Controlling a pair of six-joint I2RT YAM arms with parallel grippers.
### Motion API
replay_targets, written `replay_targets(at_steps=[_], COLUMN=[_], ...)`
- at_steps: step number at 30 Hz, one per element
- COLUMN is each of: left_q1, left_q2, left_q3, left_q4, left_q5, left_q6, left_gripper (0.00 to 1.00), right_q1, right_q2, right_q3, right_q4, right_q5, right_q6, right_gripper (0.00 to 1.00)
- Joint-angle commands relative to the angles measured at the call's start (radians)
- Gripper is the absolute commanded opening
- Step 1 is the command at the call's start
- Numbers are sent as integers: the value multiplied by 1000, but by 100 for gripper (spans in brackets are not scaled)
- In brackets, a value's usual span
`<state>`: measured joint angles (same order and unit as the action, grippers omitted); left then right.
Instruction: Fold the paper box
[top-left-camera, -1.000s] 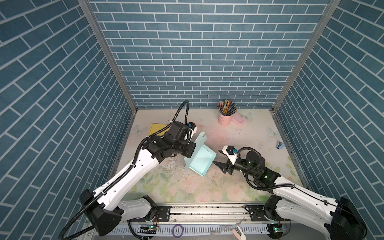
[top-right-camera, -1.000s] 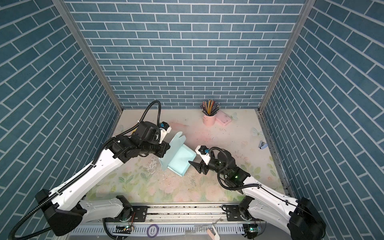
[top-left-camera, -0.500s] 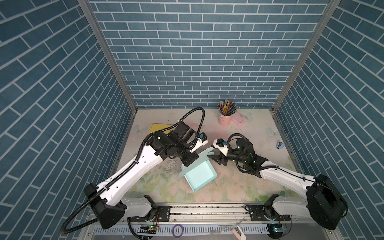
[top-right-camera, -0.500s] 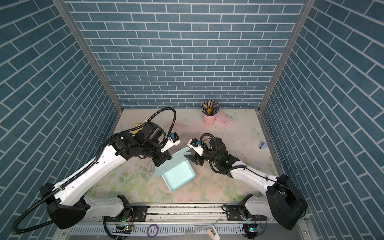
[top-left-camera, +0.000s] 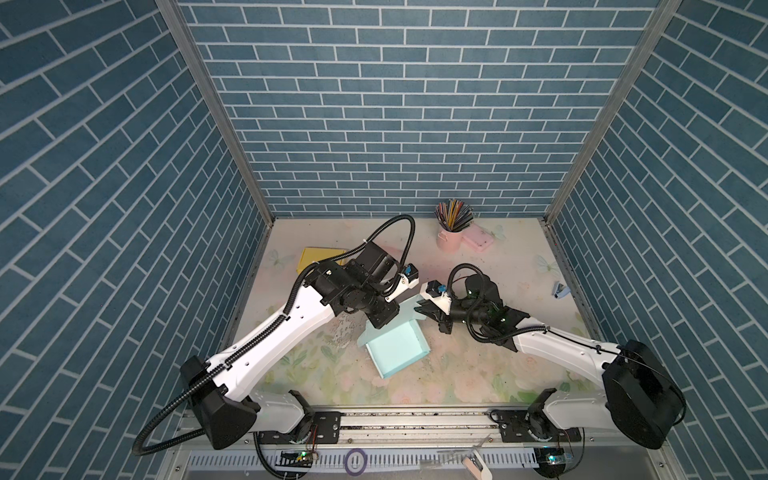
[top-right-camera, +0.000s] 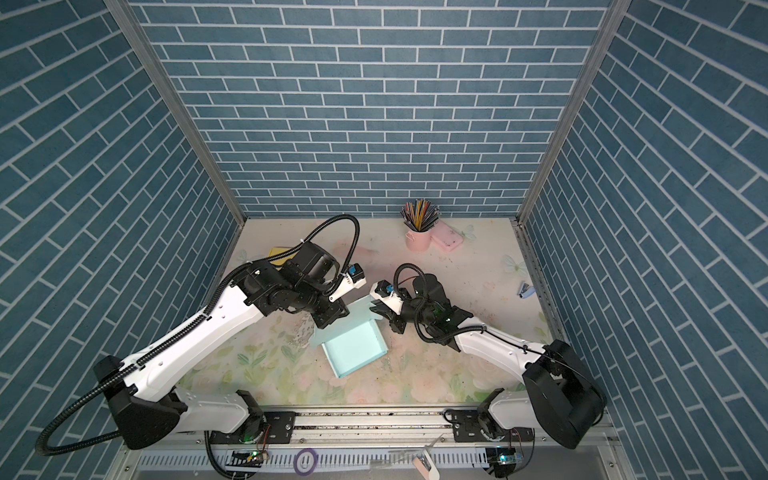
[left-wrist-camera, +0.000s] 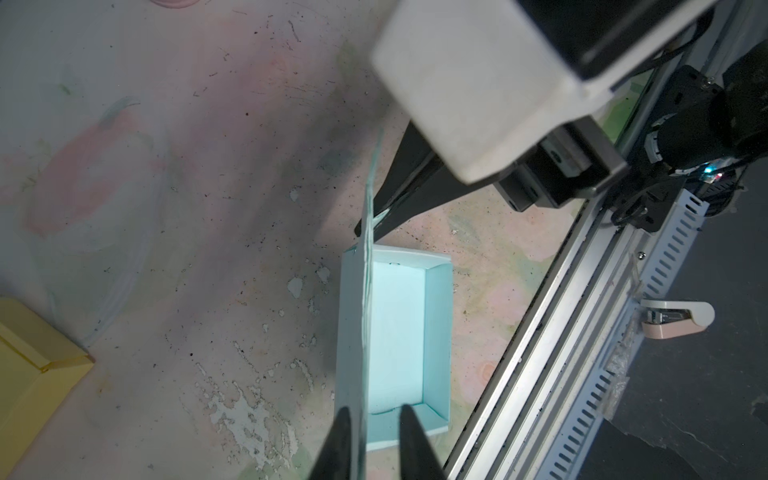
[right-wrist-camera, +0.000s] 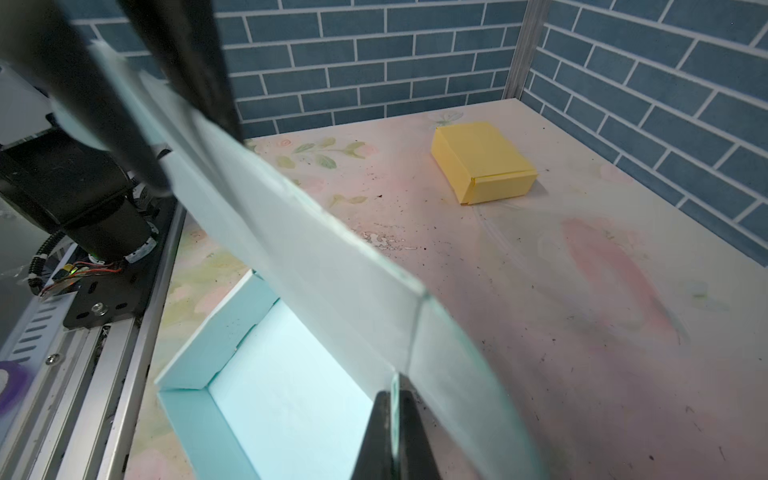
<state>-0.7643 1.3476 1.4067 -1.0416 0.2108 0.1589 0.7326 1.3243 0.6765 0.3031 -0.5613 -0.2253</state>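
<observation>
Teal paper box (top-left-camera: 397, 347) mid-frame on the worktop (top-left-camera: 519, 257), right hand (right-wrist-camera: 394, 386) clenched on its raised lid (right-wrist-camera: 316, 266), left hand (left-wrist-camera: 374, 411) released, fingers straddling that lid

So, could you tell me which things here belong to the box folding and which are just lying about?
In the job: blue paper box, left gripper, right gripper.
Lying about: yellow box, pink pencil cup, pink case, small blue item.

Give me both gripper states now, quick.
Left gripper: open, one finger on each side of the flap, not clamped.
Right gripper: closed on the flap.
</observation>
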Motion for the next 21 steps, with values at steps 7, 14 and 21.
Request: replay_targets(at_steps=[7, 14, 21], left_q1=[176, 196, 198], left_q2=[-385, -484, -414], left_q3=[-440, -754, -831], left_q4=[382, 736, 916], left_q5=[34, 28, -60], left_q6=[-294, -448, -434], left_gripper=[95, 95, 95], right_q1=[-14, -51, -60], right_q2=[-52, -27, -10], right_q3=[-101, -67, -46], right_q4=[51, -10, -34], right_q5=[194, 213, 256], right_q6=[-20, -38, -46], right_gripper=[0, 0, 0])
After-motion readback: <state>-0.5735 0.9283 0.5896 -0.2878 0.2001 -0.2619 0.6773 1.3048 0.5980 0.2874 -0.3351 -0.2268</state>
